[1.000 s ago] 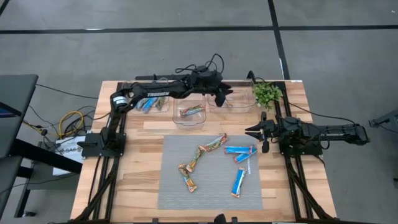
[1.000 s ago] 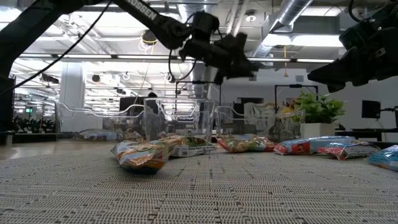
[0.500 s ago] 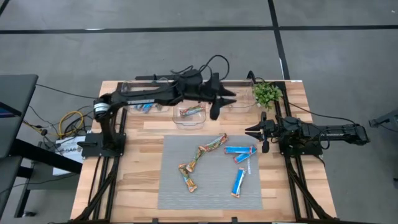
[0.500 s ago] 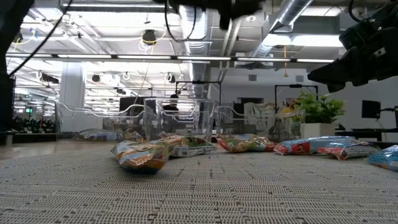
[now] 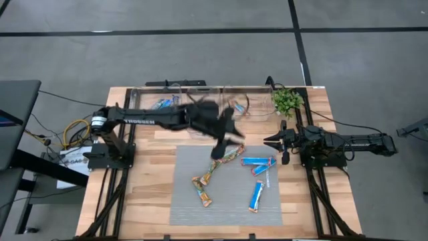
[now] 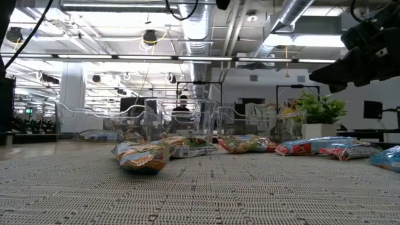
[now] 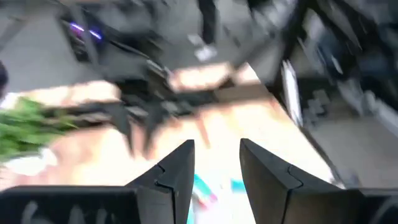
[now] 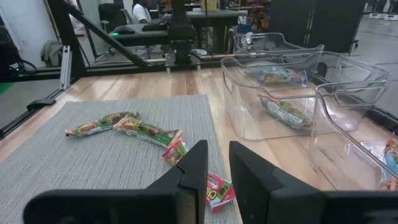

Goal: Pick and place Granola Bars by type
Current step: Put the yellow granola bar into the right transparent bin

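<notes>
Granola Bars (image 5: 231,155) lie scattered on a grey woven mat (image 5: 187,201) at the centre of the frame in the high view. Multicoloured green, orange and tan bars form a loose chain from the mat's upper middle down to a bar at lower left (image 5: 202,194). Blue bars with orange-red ends (image 5: 258,161) sit at the mat's upper right, with one more blue bar (image 5: 255,196) at right of centre, lower down. In the right wrist view, further bars rest inside the clear bins (image 8: 267,93); one multicoloured bar (image 8: 285,113) lies in the nearest bin.

The left claw (image 5: 222,148) hangs above the upper middle of the mat, high over the multicoloured bars; its arm reaches in from the left edge of the worktop (image 5: 147,181). In the left wrist view its fingers (image 7: 180,171) stand apart with nothing between them.

The right claw (image 5: 277,141) waits at the right of the frame, just off the mat's upper right corner. In the right wrist view its fingers (image 8: 194,165) stand close together, a narrow gap showing, and hold nothing.

A small green plant (image 5: 287,100) stands at the worktop's upper right corner.
</notes>
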### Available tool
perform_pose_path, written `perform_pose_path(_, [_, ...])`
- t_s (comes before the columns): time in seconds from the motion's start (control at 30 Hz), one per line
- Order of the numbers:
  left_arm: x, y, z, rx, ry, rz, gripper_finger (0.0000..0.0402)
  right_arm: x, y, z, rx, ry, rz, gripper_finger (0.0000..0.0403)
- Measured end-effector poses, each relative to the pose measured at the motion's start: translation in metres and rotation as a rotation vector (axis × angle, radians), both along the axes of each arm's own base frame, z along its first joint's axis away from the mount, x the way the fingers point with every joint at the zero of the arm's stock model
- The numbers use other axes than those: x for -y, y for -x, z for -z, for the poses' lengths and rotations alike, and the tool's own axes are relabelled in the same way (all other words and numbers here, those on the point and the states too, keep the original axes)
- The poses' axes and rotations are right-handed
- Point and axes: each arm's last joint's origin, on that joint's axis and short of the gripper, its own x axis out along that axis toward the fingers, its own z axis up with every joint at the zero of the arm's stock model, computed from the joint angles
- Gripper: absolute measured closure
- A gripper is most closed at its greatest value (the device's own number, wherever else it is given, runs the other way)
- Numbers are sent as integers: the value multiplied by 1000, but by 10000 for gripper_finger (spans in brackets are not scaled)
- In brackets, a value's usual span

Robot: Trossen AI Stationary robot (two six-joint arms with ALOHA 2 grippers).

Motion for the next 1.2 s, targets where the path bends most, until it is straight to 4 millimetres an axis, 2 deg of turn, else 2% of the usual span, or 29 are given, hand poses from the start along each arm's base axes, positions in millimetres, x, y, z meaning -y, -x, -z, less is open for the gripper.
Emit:
perform_pose_path(0.13, [37,11,17,-146,-167,157,283,0,0,0,0,0,0,344])
perform_pose_path(0.3, [79,37,39,-387,-362,375,283,0,0,0,1,0,0,344])
perform_pose_path(0.53, [118,75,68,-643,-540,590,283,0,0,0,0,0,0,344])
perform_pose_path(0.77, [132,93,76,-756,-656,623,283,0,0,0,0,0,0,344])
perform_pose_path(1.13, [133,92,76,-740,-666,612,283,0,0,0,1,0,0,344])
perform_pose_path(1.2, [134,90,81,-721,-665,608,283,0,0,0,0,0,0,344])
